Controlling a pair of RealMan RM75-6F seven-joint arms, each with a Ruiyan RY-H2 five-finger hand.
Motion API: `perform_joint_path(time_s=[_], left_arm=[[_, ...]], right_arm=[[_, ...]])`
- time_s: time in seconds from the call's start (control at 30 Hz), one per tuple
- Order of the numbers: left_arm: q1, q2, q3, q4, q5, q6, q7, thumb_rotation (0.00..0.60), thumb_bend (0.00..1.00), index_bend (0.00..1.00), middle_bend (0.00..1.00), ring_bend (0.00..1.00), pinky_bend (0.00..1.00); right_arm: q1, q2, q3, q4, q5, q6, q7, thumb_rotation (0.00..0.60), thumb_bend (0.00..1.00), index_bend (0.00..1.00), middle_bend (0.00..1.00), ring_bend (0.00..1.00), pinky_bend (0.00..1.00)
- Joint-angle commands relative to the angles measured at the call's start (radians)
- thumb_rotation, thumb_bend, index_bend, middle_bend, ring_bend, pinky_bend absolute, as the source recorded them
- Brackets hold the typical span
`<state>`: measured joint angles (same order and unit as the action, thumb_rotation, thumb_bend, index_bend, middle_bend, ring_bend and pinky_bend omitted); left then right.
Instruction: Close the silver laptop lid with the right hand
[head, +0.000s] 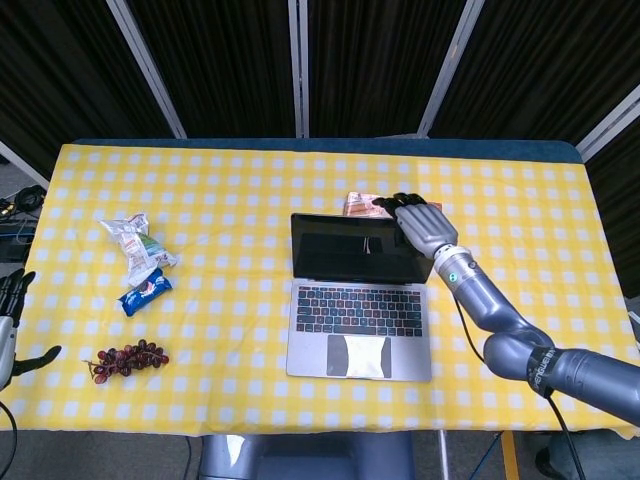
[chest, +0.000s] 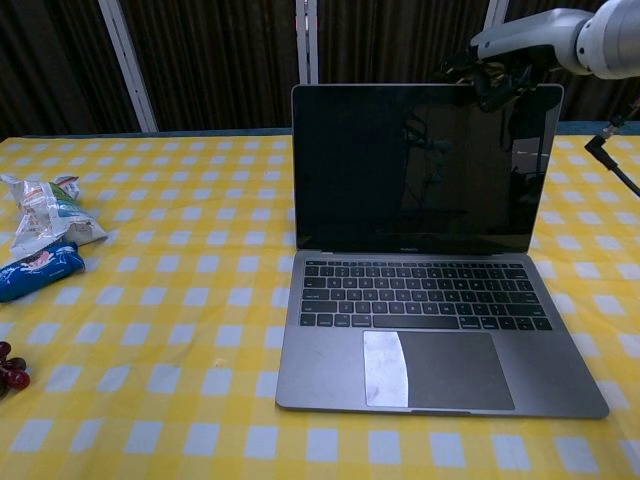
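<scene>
The silver laptop (head: 360, 315) (chest: 430, 300) stands open in the middle of the yellow checked table, its dark screen upright and facing me. My right hand (head: 418, 226) (chest: 490, 78) reaches over the top right corner of the lid from the right front, fingers extended along the lid's upper edge; whether they touch it I cannot tell. It holds nothing. My left hand (head: 8, 315) hangs at the table's left edge, fingers apart and empty.
A crumpled snack bag (head: 138, 245), a blue packet (head: 146, 291) and a bunch of grapes (head: 125, 359) lie on the left. An orange packet (head: 365, 205) lies behind the laptop lid. The right arm's cable (chest: 612, 160) trails at the right.
</scene>
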<state>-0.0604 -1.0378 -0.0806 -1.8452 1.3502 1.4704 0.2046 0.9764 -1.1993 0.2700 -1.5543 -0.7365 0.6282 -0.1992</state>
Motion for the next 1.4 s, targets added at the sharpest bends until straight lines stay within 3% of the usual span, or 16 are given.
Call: perform_joint_path(time_s=[0.03,0.2,0.4,0.97,1.23,1.4], left_arm=[[-0.001,0.0,0.001,0.002,0.0,-0.001,-0.003,0.6,0.0,0.0,0.0,0.0,0.0],[-0.003,0.0,0.001,0.004,-0.003,-0.002,-0.004,0.6,0.0,0.0,0.0,0.0,0.0],[-0.004,-0.002,0.002,0.003,-0.006,-0.002,0.0,0.6,0.0,0.0,0.0,0.0,0.0],[-0.009,-0.023,0.014,0.002,0.004,0.002,0.038,0.6,0.0,0.0,0.0,0.0,0.0],[-0.012,-0.031,0.018,0.003,0.006,-0.002,0.054,0.6,0.0,0.0,0.0,0.0,0.0],[-0.016,-0.036,0.024,0.004,0.011,-0.008,0.062,0.6,0.0,0.0,0.0,0.0,0.0]], right_arm=[[0.009,-0.003,-0.009,0.002,0.007,0.001,0.004,0.6,1.0,0.19,0.25,0.19,0.2],[0.01,0.01,-0.009,-0.019,0.004,0.011,0.019,0.6,1.0,0.2,0.32,0.27,0.23],[0.002,0.041,-0.011,-0.066,-0.027,0.023,0.038,0.6,1.0,0.2,0.34,0.29,0.24],[-0.108,0.206,-0.048,-0.315,-0.31,0.061,0.115,0.6,1.0,0.2,0.33,0.29,0.24],[-0.153,0.256,-0.104,-0.398,-0.47,0.074,0.095,0.6,1.0,0.2,0.33,0.29,0.24],[-0.191,0.222,-0.197,-0.42,-0.597,0.086,0.007,0.6,1.0,0.2,0.31,0.28,0.24]])
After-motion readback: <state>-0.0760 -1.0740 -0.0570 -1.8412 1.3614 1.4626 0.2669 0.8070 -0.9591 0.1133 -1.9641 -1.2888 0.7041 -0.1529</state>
